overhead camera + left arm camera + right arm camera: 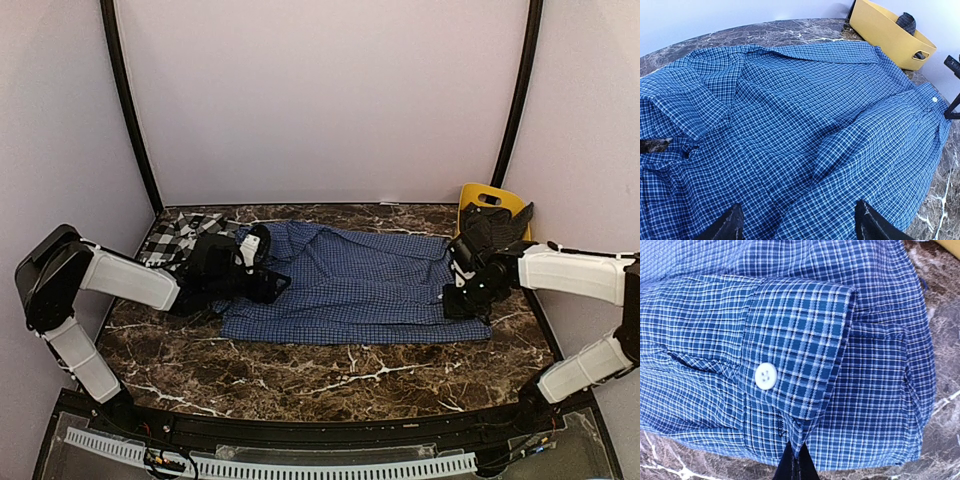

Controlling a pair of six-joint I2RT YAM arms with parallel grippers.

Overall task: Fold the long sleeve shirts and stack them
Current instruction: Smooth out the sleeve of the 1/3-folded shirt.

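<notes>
Barely started. Blue shirt [360, 285] spread unfolded mid-tabletop [330, 385]; plaid shirt [178, 235] bunched far left. Right pincer [792, 465] pinched tight on blue shirt's cuff [800, 340], left pincer [800, 222] spread wide above cloth. Folding, stacking all left.

You have in view:
- One brown marble-patterned tabletop [330, 375] with white veins.
- One yellow plastic bin [885, 37] with a cut-out handle, at the table's far right corner, holding a dark bundled cloth [907, 21].
- Pale plain backdrop walls [320, 100].
- Two black curved frame tubes [128, 110].
</notes>
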